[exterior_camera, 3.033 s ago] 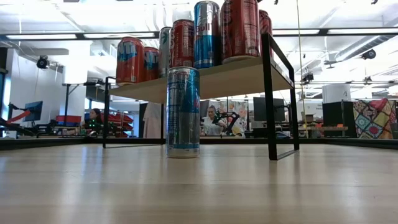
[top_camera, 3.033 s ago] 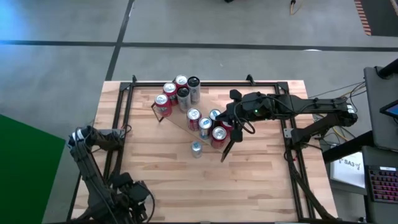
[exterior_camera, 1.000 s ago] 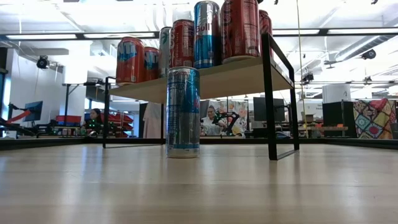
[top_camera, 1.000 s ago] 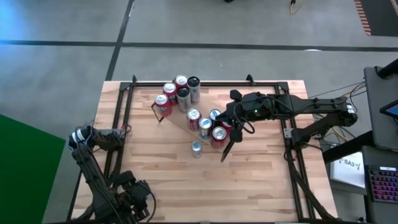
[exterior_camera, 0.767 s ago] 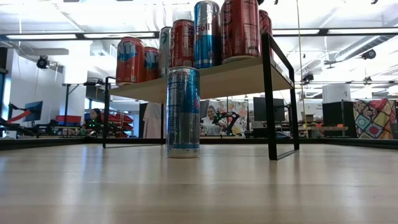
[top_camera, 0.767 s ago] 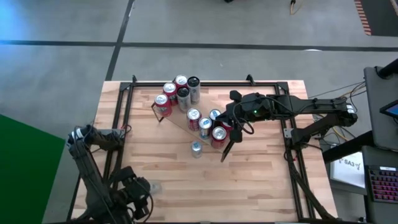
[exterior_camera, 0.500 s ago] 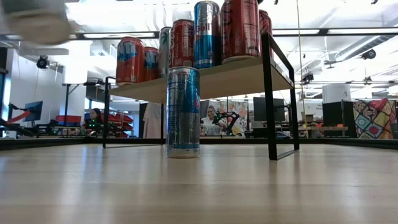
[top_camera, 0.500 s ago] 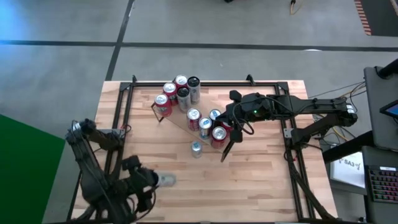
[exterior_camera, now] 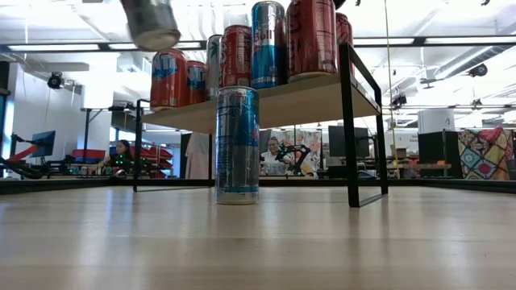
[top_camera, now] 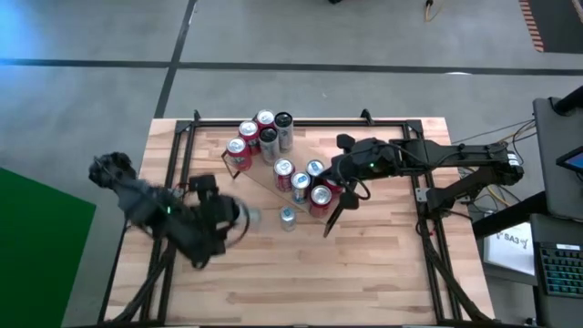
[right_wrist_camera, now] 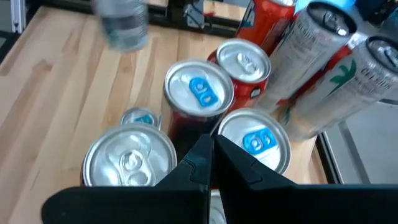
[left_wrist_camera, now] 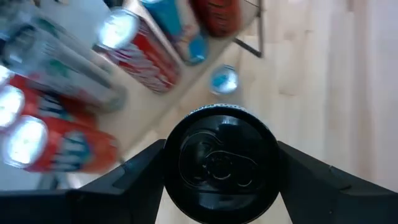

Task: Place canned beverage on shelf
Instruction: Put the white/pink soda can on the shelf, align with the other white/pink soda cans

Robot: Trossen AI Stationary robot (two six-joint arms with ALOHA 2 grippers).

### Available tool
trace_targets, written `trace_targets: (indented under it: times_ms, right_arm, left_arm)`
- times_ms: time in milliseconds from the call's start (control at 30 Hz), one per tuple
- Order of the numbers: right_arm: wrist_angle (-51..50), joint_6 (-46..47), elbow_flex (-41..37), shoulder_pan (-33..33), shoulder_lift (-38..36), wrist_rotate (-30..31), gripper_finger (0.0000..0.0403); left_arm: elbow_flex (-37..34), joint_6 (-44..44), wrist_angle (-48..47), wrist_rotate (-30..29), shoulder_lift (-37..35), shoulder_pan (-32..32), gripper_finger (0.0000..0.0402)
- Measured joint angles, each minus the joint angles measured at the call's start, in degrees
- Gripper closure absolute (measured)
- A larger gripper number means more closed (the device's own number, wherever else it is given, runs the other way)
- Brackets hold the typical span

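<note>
The left gripper [top_camera: 239,217] clamps a can [left_wrist_camera: 221,163], bare table [top_camera: 364,264] ahead, beside the shelf [exterior_camera: 274,105]; the right gripper [right_wrist_camera: 210,152] is closed.

Glossy metal cans [right_wrist_camera: 198,93] crowd a matt light-wood shelf [exterior_camera: 310,98] (black metal frame) above a smooth butcher-block table [top_camera: 364,264].

A light wooden counter [top_camera: 364,255] carries a low shelf [exterior_camera: 314,97], a pale plank on thin black end frames. Two clusters of upright cans stand on the shelf [top_camera: 264,135], [top_camera: 305,187]. One blue-and-silver can [exterior_camera: 237,145] stands on the counter just beside the shelf's front edge.
</note>
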Motion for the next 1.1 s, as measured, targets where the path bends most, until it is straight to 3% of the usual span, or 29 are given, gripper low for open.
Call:
trace_targets:
  times_ms: [133,567,833,967,1100]
  right_arm:
    - [-1.92,-0.03,0.00,0.00,0.00,0.01,0.0394]
    - [-3.13,-0.49,0.00,0.00,-0.09,0.01,0.0394]
    - [-3.94,1.16,0.71,0.00,-0.17,0.01,0.0394]
    - [-3.94,1.89,0.81,0.00,-0.17,0.01,0.0394]
    - [-3.97,2.08,0.81,0.00,-0.17,0.02,0.0394]
  left_arm:
    - [-0.31,11.17,0.43,0.86,-2.79,7.39,0.0156]
    - [-0.02,49.17,3.20,16.79,-4.11,31.95,0.0158]
    - [0.04,61.57,5.74,24.67,-3.22,41.25,0.0158]
    - [0.04,66.20,7.71,29.47,-2.20,43.78,0.0158]
    - [0.04,69.16,7.40,30.36,-0.83,45.05,0.0158]
